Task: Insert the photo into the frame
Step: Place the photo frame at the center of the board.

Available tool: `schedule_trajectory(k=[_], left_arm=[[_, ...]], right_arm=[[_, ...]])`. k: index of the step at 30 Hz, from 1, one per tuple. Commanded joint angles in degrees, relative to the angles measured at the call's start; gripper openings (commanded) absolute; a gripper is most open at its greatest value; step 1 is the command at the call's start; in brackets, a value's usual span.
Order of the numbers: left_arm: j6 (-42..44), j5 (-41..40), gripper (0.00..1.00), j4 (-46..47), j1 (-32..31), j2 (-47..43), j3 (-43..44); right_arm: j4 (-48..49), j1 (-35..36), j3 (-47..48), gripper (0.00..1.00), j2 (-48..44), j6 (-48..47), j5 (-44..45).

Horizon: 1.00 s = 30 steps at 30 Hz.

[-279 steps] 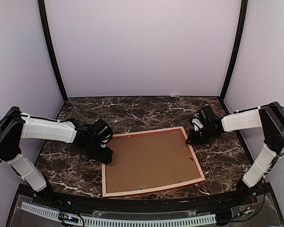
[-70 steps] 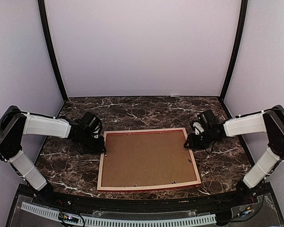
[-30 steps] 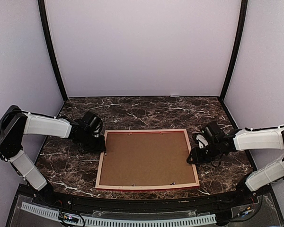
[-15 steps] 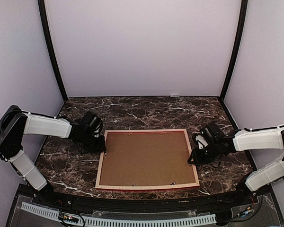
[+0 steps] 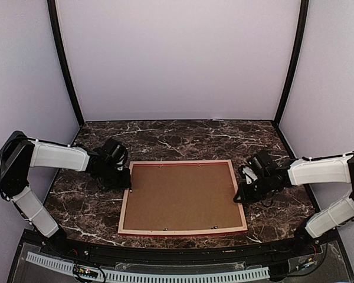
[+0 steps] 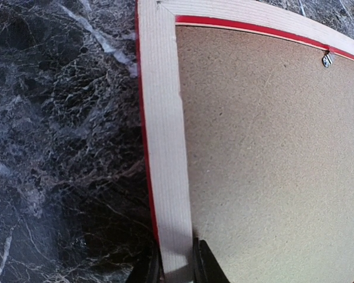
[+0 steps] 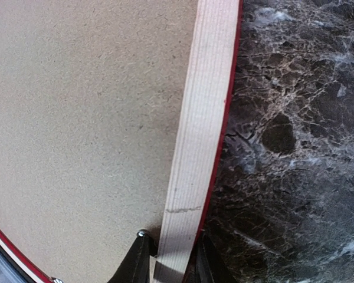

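Both left gripper (image 6: 176, 268) and right gripper (image 7: 172, 257) clamp the frame (image 6: 165, 147), its front hidden.

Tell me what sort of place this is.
Most likely a robot test booth rather than a home or shop. Plain lilac walls close in three sides. A left arm and a right arm are mounted at the near edge of a dark marble-patterned tabletop. A frame lies there, back up.

soft even light, no distinct shadow beside the frame (image 6: 165, 147), wrist views sharp.
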Motion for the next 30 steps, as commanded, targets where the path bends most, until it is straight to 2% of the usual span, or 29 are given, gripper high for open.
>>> schedule_trajectory(k=[1,6,8,13,19,25,30], left_arm=[[2.5,-0.6,0.11,-2.7,0.0,1.3,-0.1],[2.3,-0.8,0.12,-2.8,-0.1,0.8,-0.1],[2.2,-0.7,0.12,-2.8,0.0,0.6,-0.1],[2.2,-0.8,0.12,-2.9,-0.1,0.0,0.1],[1.9,-0.8,0.17,-3.3,-0.1,-0.7,0.2],[1.8,1.2,0.36,-3.5,-0.1,-2.4,1.0],[2.0,1.6,0.45,-4.9,-0.1,-4.4,1.5]], right_arm=[[0.8,0.2,0.4,0.24,1.8,-1.6,0.2],[1.0,-0.4,1.4,0.47,1.1,-1.0,0.2],[0.8,-0.9,2.1,0.5,0.8,-0.9,0.3],[1.7,-2.6,3.6,0.51,1.7,-0.8,0.2],[4.1,-4.6,4.0,0.43,4.8,-0.8,-1.0],[5.7,-5.8,4.4,0.24,8.0,-1.3,-1.7],[5.9,-5.9,4.7,0.17,8.7,-1.1,-1.4]])
